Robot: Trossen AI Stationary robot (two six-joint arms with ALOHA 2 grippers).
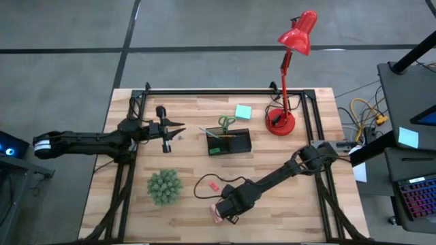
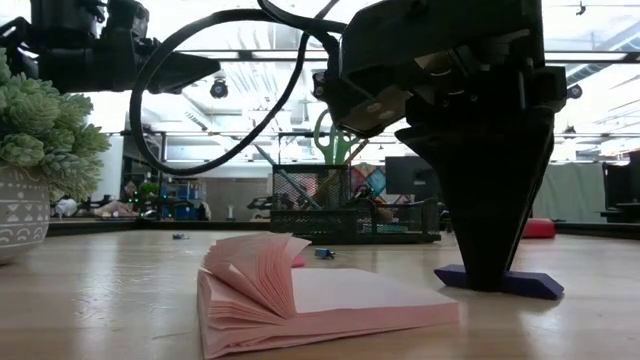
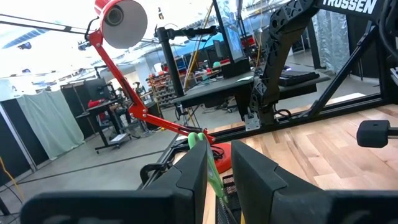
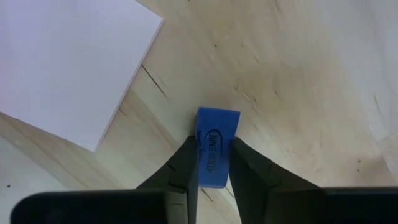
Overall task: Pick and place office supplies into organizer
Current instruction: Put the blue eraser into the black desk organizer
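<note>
Pink pad [image 2: 320, 300] is lying by front edge | right gripper [image 4: 214, 155] is squeezing blue eraser [image 4: 216, 146] on tabletop | eraser may be slipping out: grip is near its end

From my station I see a grey concrete floor [image 1: 204, 34] crossed by dark seams around the light wooden table [image 1: 286, 211]. A red desk lamp [image 1: 294, 41] stands at its far side. Beyond, workbenches [image 3: 211, 93], grey curtains [image 3: 43, 121] and bright ceiling lights [image 2: 250, 35] fill the workshop.
</note>
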